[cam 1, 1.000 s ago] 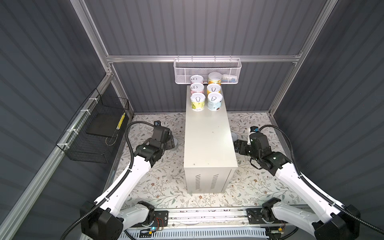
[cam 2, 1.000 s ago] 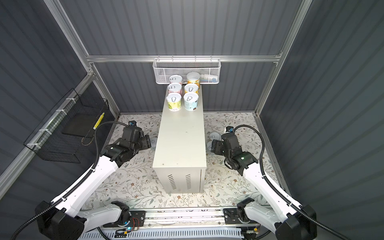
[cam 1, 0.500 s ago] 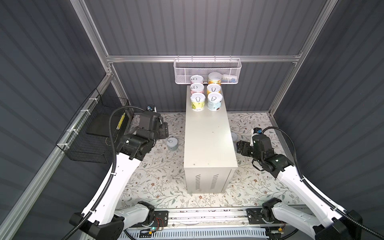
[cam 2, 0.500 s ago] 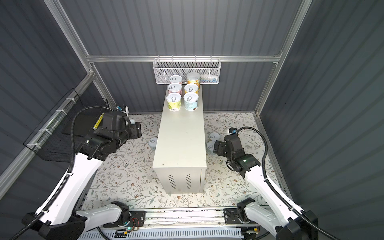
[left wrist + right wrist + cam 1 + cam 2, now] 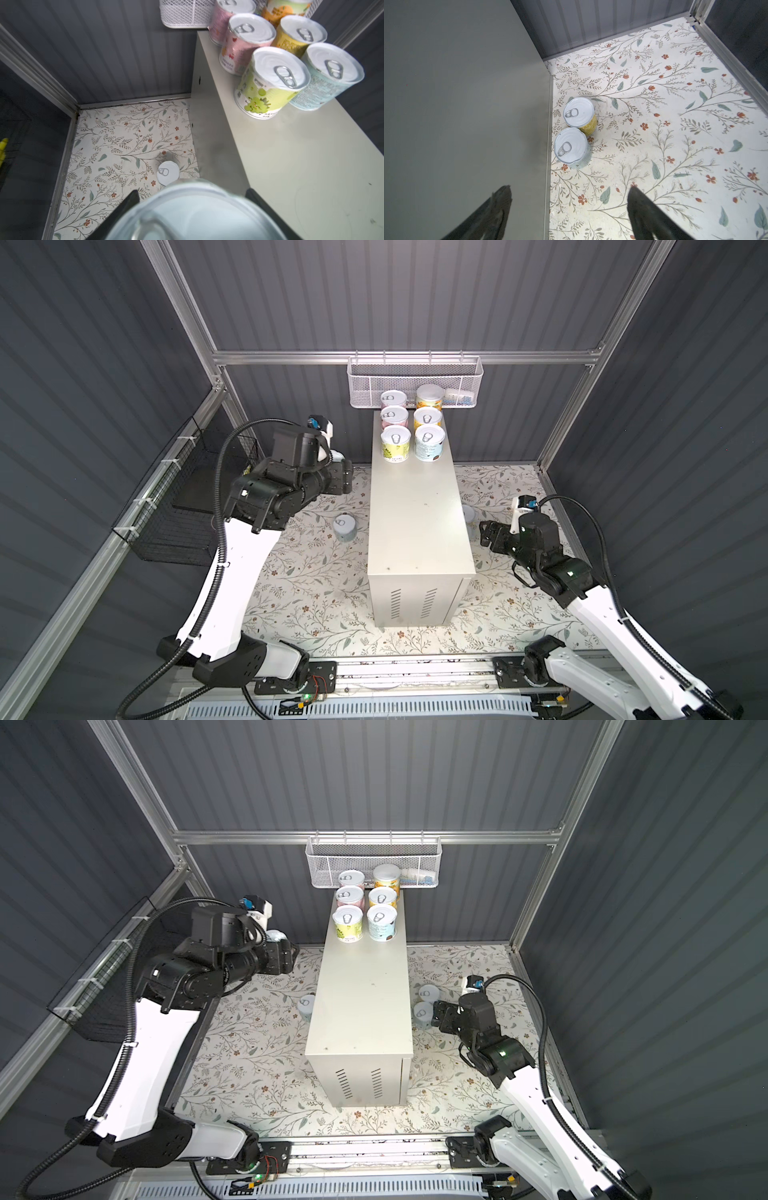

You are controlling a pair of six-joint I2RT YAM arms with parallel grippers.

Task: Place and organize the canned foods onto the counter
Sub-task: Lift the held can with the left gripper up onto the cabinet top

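- In both top views the tabletop [image 5: 419,510] stands mid-scene on the floral surface [image 5: 316,585]. Six cans are packed in two rows at its far end, under the wire basket [image 5: 415,381]. The green-label can [image 5: 396,443] and the pale blue can [image 5: 429,442] are the nearest pair. Filling from the far end likely keeps the near stretch free for the rest.
- In a top view the left tool [image 5: 344,480] is raised left of the tabletop, about level with its top. Below it, a lone can [image 5: 344,526] waits on the floral surface.
- In a top view the right tool [image 5: 439,1014] sits low on the right, just beside the nearer can [image 5: 423,1013] of a pair. The farther can [image 5: 428,993] stands behind it.
- In the left wrist view the left tool is clenched on a held can [image 5: 193,212], a dark finger on each side of it. The can is upright with its lid up, so I judge it can be set down flat. The bare top near the green-label can looks like the next slot.
- In the right wrist view the right tool is released, its fingers [image 5: 639,203] well apart with nothing between them. The nearer can and the farther can stand close together, just off the tabletop's side wall. That wall leaves little room for a finger, so the grasp probably needs care.
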